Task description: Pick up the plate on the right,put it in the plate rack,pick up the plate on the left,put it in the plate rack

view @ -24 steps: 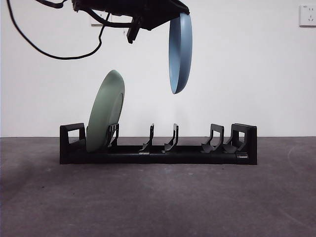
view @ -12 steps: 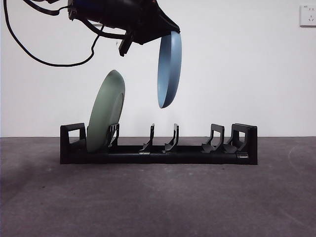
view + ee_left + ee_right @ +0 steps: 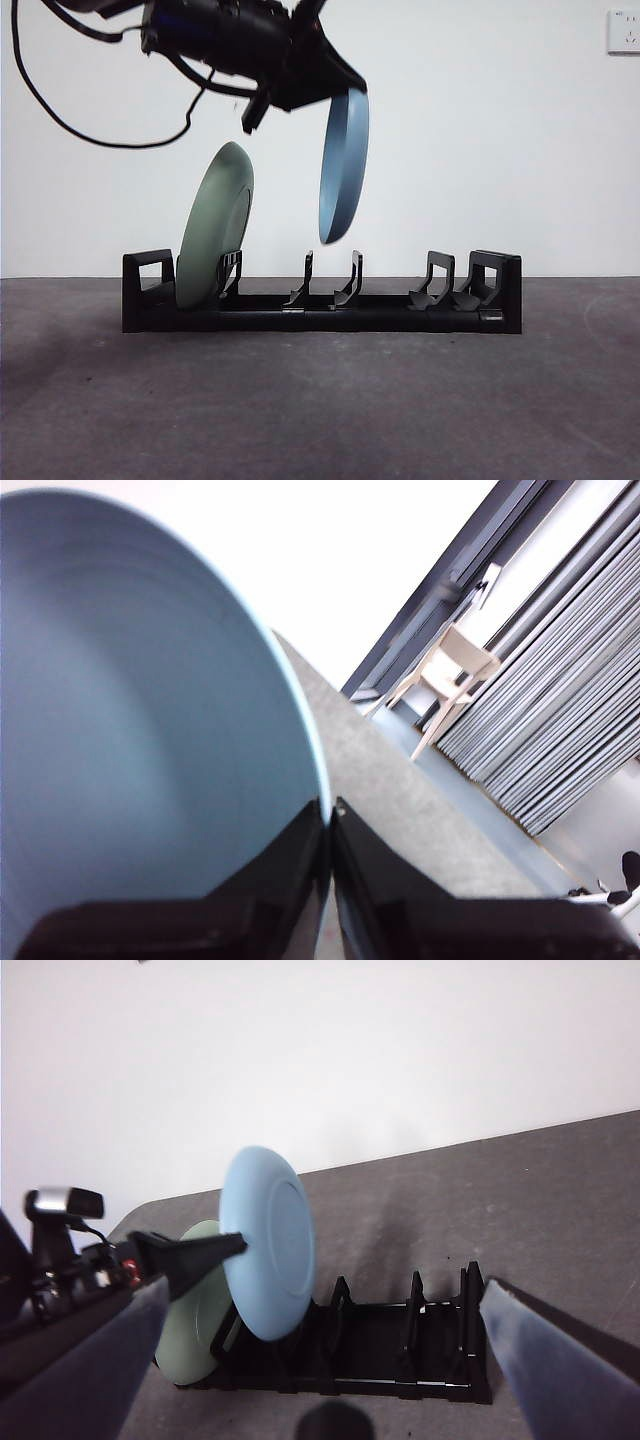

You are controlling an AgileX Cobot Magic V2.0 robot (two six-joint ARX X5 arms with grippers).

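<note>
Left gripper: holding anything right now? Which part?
Yes. The left gripper is shut on the blue plate, pinching its upper rim; the plate hangs on edge above the plate rack. The right gripper is open and holds nothing.

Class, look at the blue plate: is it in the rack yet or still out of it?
Out. The blue plate hangs on edge above the rack, its lower rim clear of the dividers, held by the left claw.
</note>
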